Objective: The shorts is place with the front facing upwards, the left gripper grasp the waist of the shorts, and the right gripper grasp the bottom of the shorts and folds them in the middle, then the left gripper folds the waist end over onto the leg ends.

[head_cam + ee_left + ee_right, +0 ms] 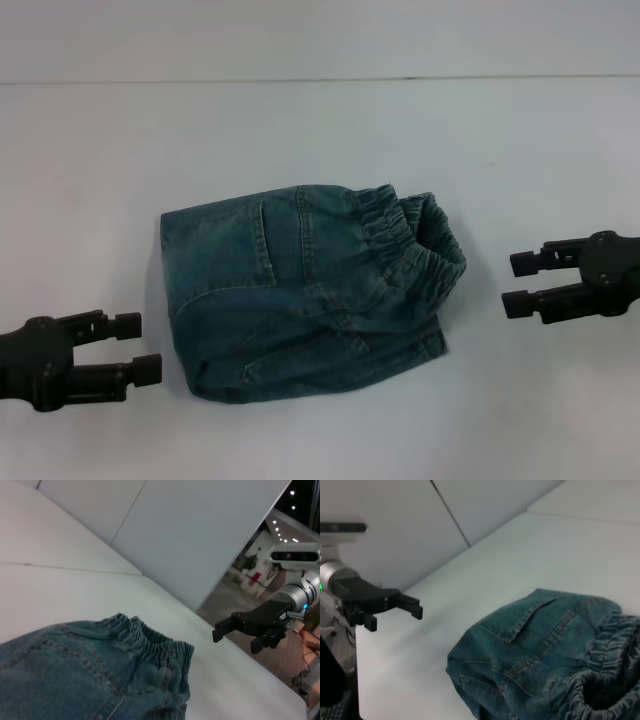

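Observation:
Blue denim shorts (pixel 305 290) lie folded in a compact bundle at the middle of the white table, the elastic waist (pixel 415 240) on top toward the right. They also fill the lower part of the left wrist view (pixel 95 667) and of the right wrist view (pixel 545 655). My left gripper (pixel 140 347) stands open to the left of the bundle, apart from it. To the right of the waist my right gripper (pixel 518 283) is open too, with nothing between its fingers. Each wrist view shows the other arm's gripper farther off (pixel 220 630) (pixel 400 612).
The white table (pixel 320 140) stretches bare behind the shorts to a wall line at the back. Its edge shows in the wrist views, with a room beyond in the left wrist view.

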Controlling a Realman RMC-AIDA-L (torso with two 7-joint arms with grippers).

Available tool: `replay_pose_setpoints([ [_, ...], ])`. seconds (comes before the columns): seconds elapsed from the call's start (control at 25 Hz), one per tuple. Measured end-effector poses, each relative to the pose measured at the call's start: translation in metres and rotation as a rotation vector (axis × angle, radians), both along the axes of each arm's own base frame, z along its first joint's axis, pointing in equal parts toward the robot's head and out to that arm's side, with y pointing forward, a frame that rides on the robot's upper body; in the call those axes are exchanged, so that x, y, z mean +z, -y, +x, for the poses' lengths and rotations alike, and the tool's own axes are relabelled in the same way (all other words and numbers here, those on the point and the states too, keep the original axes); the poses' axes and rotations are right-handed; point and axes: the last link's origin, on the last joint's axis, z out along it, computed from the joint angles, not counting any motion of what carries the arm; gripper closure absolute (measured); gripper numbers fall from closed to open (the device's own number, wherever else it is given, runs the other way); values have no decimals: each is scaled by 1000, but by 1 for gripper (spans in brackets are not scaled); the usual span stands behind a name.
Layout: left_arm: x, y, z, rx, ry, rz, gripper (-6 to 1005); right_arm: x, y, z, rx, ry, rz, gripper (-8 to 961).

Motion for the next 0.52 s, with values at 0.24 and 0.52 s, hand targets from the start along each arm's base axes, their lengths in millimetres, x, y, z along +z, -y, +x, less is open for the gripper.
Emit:
replay_pose_setpoints([
  [0.24,-1,-3,2,-3,-2,-7,95,-6,-2,-1,-4,10,3,102],
  [0.52,-3,-6,6,-7,1,-15,95,-9,-2,-1,-2,13,4,102],
])
